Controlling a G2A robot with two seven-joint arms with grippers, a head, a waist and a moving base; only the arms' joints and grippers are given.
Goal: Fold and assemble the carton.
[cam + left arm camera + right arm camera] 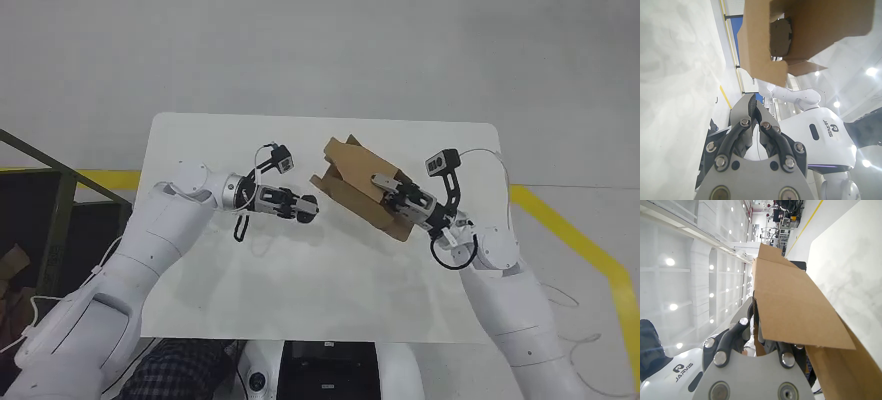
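While my right gripper (pixel 753 308) clamps the carton (pixel 355 170), I judge assembly partway.
Carton is opened to a sleeve over the table (pixel 300 290), flaps unfolded; my left gripper (pixel 754 99) is clenched empty beside it.

I see a white table (pixel 200 290) with rounded corners. It stands on a grey floor (pixel 300 50) that has a yellow line (pixel 570 240) on it. The brown carton (pixel 360 180) is above the middle of the table. I cannot tell if it touches the surface.
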